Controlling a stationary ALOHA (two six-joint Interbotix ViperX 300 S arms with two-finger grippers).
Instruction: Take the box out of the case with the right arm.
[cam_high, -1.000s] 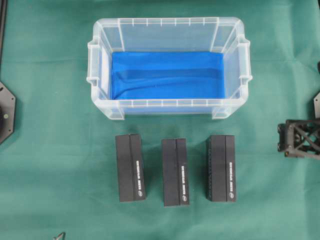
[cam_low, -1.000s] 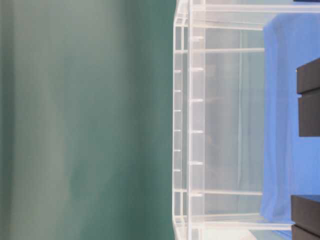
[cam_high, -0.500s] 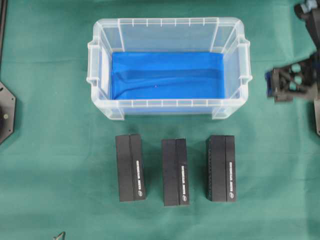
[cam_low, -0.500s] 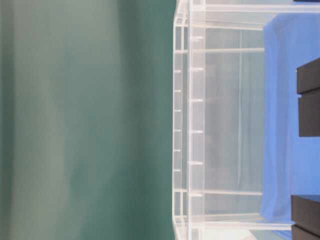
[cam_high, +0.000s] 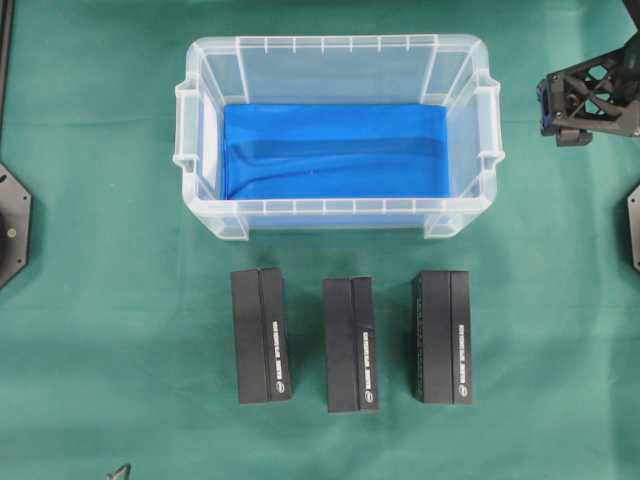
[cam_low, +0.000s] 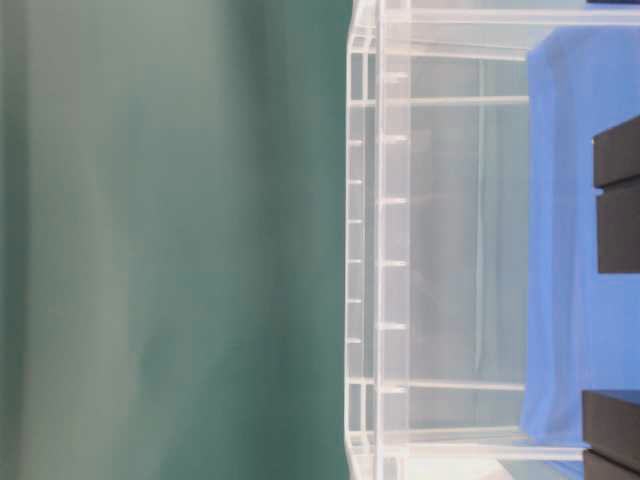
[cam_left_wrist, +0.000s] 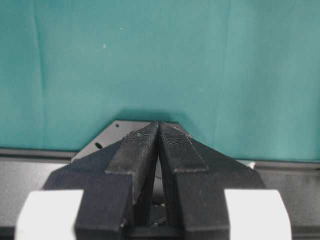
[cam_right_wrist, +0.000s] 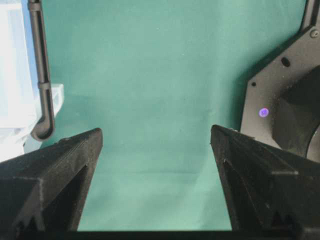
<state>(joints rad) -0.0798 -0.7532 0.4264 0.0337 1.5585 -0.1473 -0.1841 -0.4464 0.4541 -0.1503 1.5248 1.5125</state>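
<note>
Case (cam_high: 340, 215) holds only blue liner; three boxes (cam_high: 350, 345) stand in a row on the cloth in front of it. My right gripper (cam_right_wrist: 156, 150), jaws wide, empty, hangs beside the case's right end. Unloading looks finished; next, just park.

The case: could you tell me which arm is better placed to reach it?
Right. The right gripper hangs open just beside the case; the left gripper is shut, away over bare cloth.

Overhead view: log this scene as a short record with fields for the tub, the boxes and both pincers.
case: large clear plastic tub with blue lined bottom, no box inside
boxes: three black rectangular boxes in a row on the green cloth, in front of the tub, apart from it
right pincer: open, empty, over the cloth to the right of the tub
left pincer: shut, empty, seen only in its wrist view
task status: no box left in the tub
</note>
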